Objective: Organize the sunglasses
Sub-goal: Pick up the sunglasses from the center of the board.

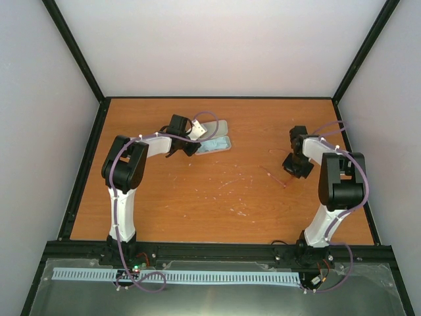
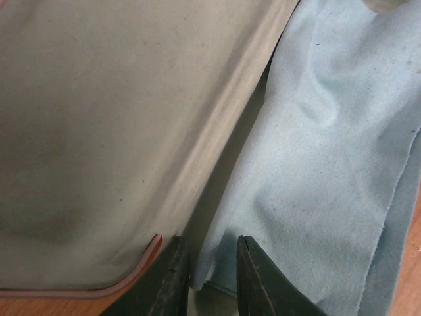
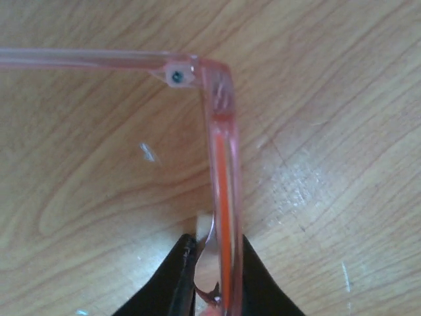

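On the right of the tabletop (image 1: 197, 197): the sunglasses (image 3: 223, 164) lay against the wood, well apart from the case (image 1: 222, 128).
Right hand (image 3: 217, 266): clenched on the front of the frame, one finger on each side.
Long axis: the front bar ran straight away from that hand, and one arm branched left at the hinge.
Left hand (image 2: 209, 270): sat at the case rim and blue cloth (image 2: 329, 164), fingers narrowly parted; I cannot tell if it gripped anything.
Nearer arm: the right, by far.
Direction of carry: probably leftward across the tabletop, toward the case.
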Motion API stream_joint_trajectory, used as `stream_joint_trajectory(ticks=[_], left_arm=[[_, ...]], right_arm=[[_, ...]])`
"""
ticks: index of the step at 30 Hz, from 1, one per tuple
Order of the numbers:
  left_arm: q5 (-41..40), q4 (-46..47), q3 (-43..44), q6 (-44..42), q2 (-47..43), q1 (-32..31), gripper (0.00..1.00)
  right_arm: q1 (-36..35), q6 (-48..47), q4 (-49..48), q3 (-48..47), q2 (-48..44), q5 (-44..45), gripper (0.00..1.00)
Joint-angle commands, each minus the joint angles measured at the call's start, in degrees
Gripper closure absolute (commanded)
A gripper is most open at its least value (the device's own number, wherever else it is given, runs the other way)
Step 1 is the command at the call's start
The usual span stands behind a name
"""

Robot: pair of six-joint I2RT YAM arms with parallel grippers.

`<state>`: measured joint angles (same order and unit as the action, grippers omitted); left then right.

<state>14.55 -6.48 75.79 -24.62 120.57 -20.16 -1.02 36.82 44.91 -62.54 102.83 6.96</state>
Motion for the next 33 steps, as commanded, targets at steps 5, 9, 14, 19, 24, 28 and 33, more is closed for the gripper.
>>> stream_joint_trajectory(ticks=[5,9,14,19,24,28,33], left_arm=[[-4.4,-4.1,-1.3,-0.4,-1.0,0.7,0.70],[-5.3,-4.4,-1.1,-0.2,-2.1,0.7,0.58],[-6.7,-4.9,-1.0,-0.7,-4.1,0.7,0.50],[-7.7,-5.5,-0.9,-0.9,-6.2,0.7,0.47],[-7.9,-5.9,-1.3,-0.2,-8.3,0.8,0.47],[-8.2,-6.1,-1.5,0.7,-9.9,0.7,0.46],[-8.7,-6.0,0.2,1.5,-11.1,0.7,0.46]], right_arm=[[1.2,-2.4,-0.8,-3.5,0.3,1.8,0.97],[1.2,-4.4,-1.9,-3.8,-1.1,-0.9,0.97],[1.0,-6.2,-2.9,-4.2,-1.7,-2.6,0.97],[-0.5,-7.6,-4.0,-5.1,-2.0,-3.7,0.97],[-3.2,-9.4,-6.1,-6.2,-1.4,-5.9,0.97],[-4.9,-10.6,-8.8,-6.9,-0.6,-8.8,0.97],[-5.5,-13.3,-11.7,-7.5,-0.8,-14.3,0.97]])
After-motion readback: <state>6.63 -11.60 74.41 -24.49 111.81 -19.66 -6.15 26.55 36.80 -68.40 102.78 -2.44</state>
